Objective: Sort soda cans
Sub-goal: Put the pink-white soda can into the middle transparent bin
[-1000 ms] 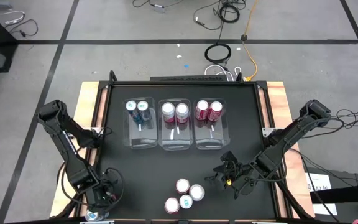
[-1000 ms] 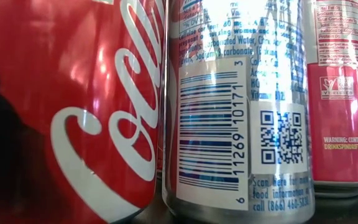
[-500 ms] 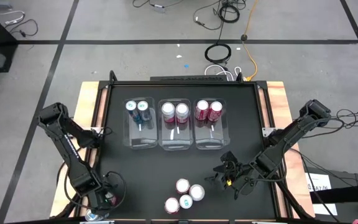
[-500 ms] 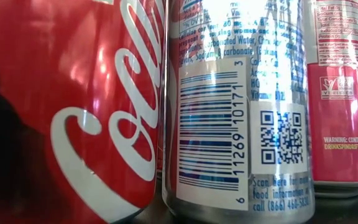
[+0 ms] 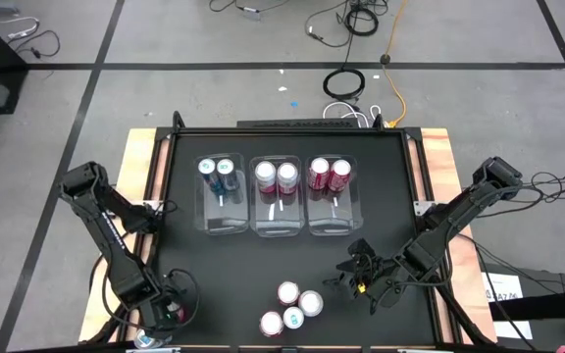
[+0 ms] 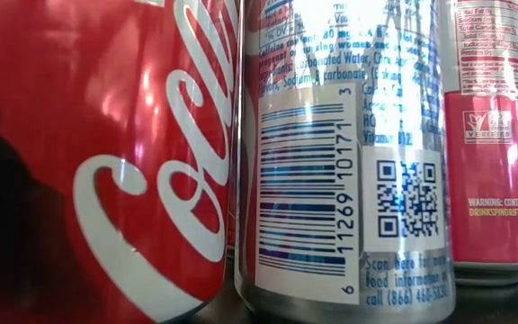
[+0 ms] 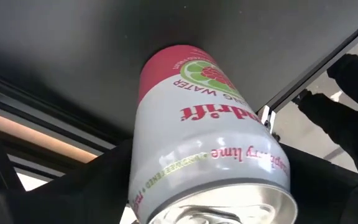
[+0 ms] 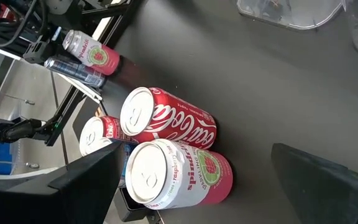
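Observation:
A pink-and-white soda can (image 7: 210, 143) stands upright on the black table near its front left corner. My left gripper (image 5: 170, 312) reaches down over it, one finger close on either side. My right gripper (image 5: 359, 275) hangs open above the table's front right, right of a cluster of soda cans (image 5: 292, 306). That cluster includes a red can (image 8: 166, 121) and a pink-and-white can (image 8: 179, 174), all upright on the table. At the back, three clear bins hold two teal cans (image 5: 216, 170), two pink-and-white cans (image 5: 276, 176) and two dark red cans (image 5: 330, 174). My left gripper comes at the pink-and-white can from above, slanting, with its dark fingers (image 7: 98, 183) beside the can's upper body (image 7: 166, 186). I cannot tell whether the fingers touch the can. The can stands upright on the table.
The low view is filled by a red can (image 6: 97, 162), a silver can with a barcode (image 6: 340, 162) and a pink can (image 6: 497, 135). The table's raised frame (image 7: 55, 124) runs close beside the left can. Bare black tabletop (image 5: 263, 260) lies between bins and cluster.

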